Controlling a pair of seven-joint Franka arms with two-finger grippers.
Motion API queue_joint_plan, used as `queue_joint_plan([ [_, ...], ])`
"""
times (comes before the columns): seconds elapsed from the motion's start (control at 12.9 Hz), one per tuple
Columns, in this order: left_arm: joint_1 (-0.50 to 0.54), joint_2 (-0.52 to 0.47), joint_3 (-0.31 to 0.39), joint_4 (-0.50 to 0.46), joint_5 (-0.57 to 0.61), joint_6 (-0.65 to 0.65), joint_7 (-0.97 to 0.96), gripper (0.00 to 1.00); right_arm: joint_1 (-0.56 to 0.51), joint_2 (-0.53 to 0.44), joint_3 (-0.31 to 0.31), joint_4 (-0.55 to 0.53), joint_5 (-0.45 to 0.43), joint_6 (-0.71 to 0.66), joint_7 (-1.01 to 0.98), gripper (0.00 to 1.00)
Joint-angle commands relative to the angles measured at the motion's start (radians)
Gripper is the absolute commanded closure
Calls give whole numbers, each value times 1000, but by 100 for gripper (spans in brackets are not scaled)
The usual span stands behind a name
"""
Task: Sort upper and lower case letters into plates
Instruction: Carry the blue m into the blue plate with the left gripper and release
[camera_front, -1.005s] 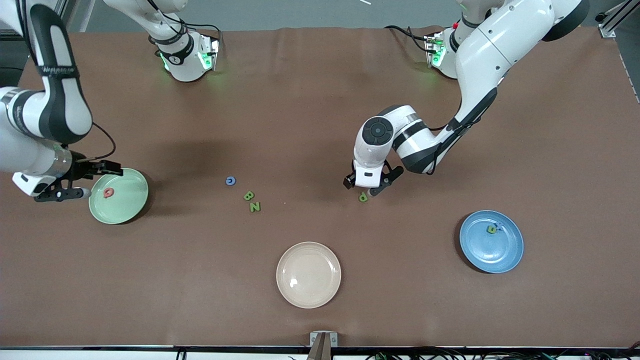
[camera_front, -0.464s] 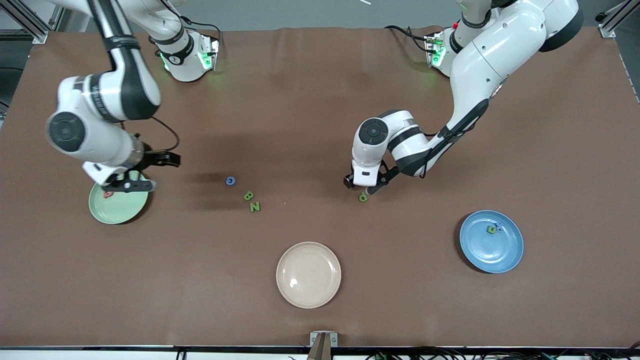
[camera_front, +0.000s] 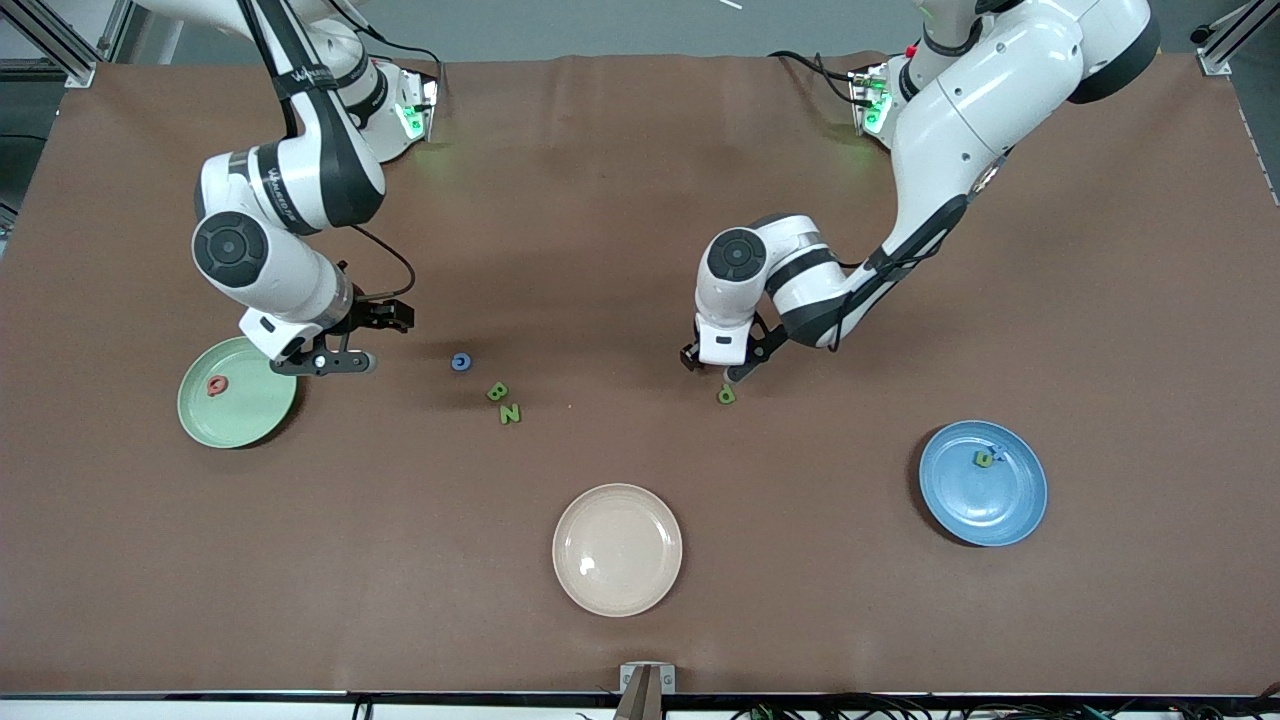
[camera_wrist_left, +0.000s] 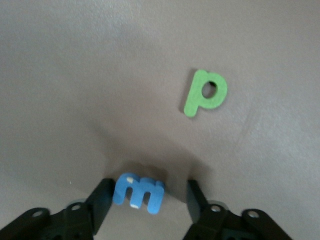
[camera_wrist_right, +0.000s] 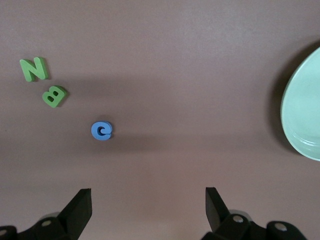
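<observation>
**Operator:** How does the workpiece handle, and where is it taken hold of?

**Technician:** The blue m (camera_wrist_left: 139, 191) lies flat on the bench (camera_front: 900, 620), just beside the green p (camera_front: 726, 394). Judged by appearance, it is a small, thick, stiff block. It is probably light, not fragile, and liable to slide if pushed from one side. Take hold across its two straight outer edges, not across the arches. The left gripper (camera_wrist_left: 150, 197) is low over it, fingers (camera_wrist_left: 102, 200) apart and astride the letter. One finger touches it and a gap shows at the other, so nothing is gripped yet.

**Operator:** State the containers and their contents.

**Technician:** Nearest the front camera, the cream plate (camera_front: 640, 570) is empty. Farther off, toward the left arm's end, the blue plate (camera_front: 975, 510) holds a green u (camera_front: 984, 459) and a small blue letter (camera_front: 997, 451) too small to read. Toward the right arm's end, the mint green plate (camera_front: 245, 415) holds one red letter (camera_front: 216, 385), also unreadable.

**Operator:** What is unsorted?

**Technician:** The green N (camera_front: 510, 413), the green B (camera_front: 497, 391) and, farther still, the blue c (camera_front: 461, 362) lie loose on the bench. The right gripper (camera_wrist_right: 147, 200) hangs over bare bench between the mint green plate and the blue c, fingers spread wide and holding nothing.
</observation>
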Motion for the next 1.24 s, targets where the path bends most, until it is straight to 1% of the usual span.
queue_joint_plan([
  [0.0, -2, -3, 4, -15, 22, 8, -21, 71, 41, -6, -10, -81, 4, 116, 19, 0],
  [0.08, 5, -7, 5, -12, 22, -3, -12, 82, 47, 3, -12, -104, 4, 159, 22, 0],
  [0.15, 17, -12, 5, -9, 22, -6, -10, 92, 49, 14, -10, -113, 4, 187, 42, 0],
  [0.23, 29, -21, 7, 1, 22, -8, -6, 98, 56, 29, -10, -117, 4, 204, 68, 0],
  [0.39, 90, -55, 7, 33, 24, -44, 48, 99, 84, 34, -10, -146, 6, 263, 98, 0],
  [0.54, 174, -81, 2, 86, 22, -104, 169, 99, 105, 57, -9, -169, 6, 319, 147, 0],
  [0.7, 254, -89, 0, 140, 21, -171, 332, 99, 127, 80, -9, -199, 9, 389, 168, 0],
  [0.77, 293, -87, 2, 152, 21, -187, 405, 99, 136, 94, -7, -210, 15, 421, 168, 0],
  [0.93, 386, -79, 4, 156, 21, -187, 538, 99, 162, 132, -9, -210, 54, 465, 168, 0],
  [1.0, 423, -75, 5, 154, 21, -187, 577, 97, 176, 149, -9, -210, 64, 489, 168, 0],
  [1.16, 462, -72, 8, 154, 21, -187, 614, 91, 182, 184, -9, -209, 67, 537, 175, 2],
])
